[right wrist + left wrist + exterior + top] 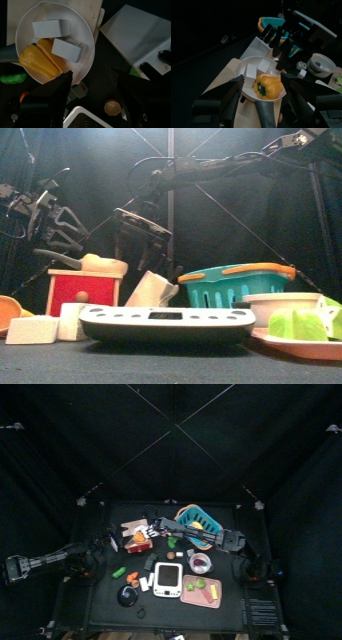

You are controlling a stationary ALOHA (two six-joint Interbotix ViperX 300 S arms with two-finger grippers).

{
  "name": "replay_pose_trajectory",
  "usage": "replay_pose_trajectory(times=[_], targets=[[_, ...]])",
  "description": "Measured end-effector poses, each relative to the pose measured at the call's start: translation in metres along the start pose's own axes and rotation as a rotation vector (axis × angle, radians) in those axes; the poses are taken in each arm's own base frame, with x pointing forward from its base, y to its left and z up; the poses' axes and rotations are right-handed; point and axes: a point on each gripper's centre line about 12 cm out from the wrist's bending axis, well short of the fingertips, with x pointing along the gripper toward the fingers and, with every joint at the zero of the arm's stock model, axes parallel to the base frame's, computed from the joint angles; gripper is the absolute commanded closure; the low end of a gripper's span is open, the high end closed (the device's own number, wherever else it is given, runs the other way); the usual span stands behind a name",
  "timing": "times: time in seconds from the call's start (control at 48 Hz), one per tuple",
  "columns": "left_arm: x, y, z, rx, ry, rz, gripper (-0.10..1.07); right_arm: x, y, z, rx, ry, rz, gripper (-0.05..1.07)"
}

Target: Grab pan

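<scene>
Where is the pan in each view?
Top view: pan at the table's back, left of the teal basket.
Front view: at the left, its rim raised on a red box.
Left wrist view: centre, handle running down between the jaws.
Right wrist view: upper left.
Shared landmark: the yellow pepper lying in it, also seen in the front and right wrist views.

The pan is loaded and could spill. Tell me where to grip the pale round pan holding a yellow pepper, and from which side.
Grip the straight grey handle, not the pale round pan's rim: the yellow pepper and white blocks fill the bowl. Come in along the handle from its free end, where the left gripper is lined up, jaws open either side.
</scene>
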Motion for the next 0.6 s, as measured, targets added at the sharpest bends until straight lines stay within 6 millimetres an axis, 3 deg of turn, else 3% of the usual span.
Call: replay_pose_trajectory(times=[0.354,0.604], targets=[[0.000,0.000,0.001,-0.001,-0.005,0.000,0.03,0.011,-0.001,-0.002,-0.002,0.012,-0.009,0.11],[0.000,0.000,0.001,0.000,-0.005,0.000,0.03,0.012,-0.001,-0.002,0.000,0.014,-0.010,0.25]])
